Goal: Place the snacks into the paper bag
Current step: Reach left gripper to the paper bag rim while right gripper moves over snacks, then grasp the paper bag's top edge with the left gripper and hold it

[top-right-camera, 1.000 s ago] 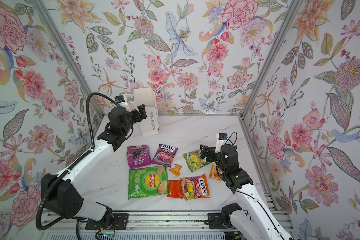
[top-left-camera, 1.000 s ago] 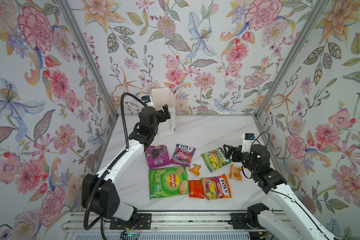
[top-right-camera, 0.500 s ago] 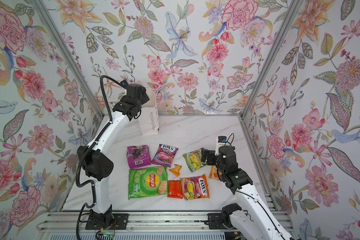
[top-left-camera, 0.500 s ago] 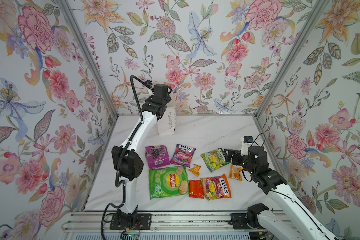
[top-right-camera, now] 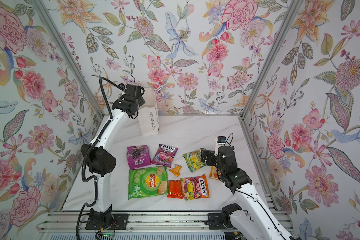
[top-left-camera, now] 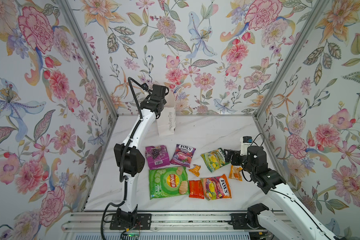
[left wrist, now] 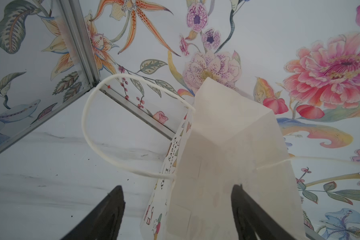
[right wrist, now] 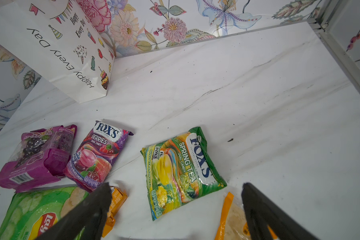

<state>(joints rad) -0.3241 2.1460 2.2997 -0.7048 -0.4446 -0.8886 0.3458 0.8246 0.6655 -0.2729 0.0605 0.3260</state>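
The white paper bag (top-left-camera: 167,122) (top-right-camera: 150,121) stands upright at the back of the table, its "Happy Every Day" lettering showing. My left gripper (top-left-camera: 164,99) (left wrist: 178,207) is at its mouth, open, with one fingertip (left wrist: 112,205) outside the bag wall and the other over the inside; a string handle (left wrist: 85,124) loops free. The snacks lie in front: purple grape pack (top-left-camera: 156,156), purple FOX'S bag (top-left-camera: 182,155), green FOX'S bag (top-left-camera: 213,159) (right wrist: 181,166), green chips bag (top-left-camera: 168,181), orange FOX'S bag (top-left-camera: 216,186) and three orange-red sachets (top-left-camera: 195,189). My right gripper (top-left-camera: 227,155) (right wrist: 175,207) hangs open over the green FOX'S bag's near end.
Floral walls with aluminium corner posts (top-left-camera: 87,60) close in the marble table (top-left-camera: 212,128) on three sides. A metal rail (top-left-camera: 175,220) with both arm bases runs along the front edge. One orange sachet (top-left-camera: 235,172) lies just under the right arm.
My left arm has moved from beside the bag to its mouth, and its jaws have narrowed a little. The right gripper has stayed over the green FOX'S bag.
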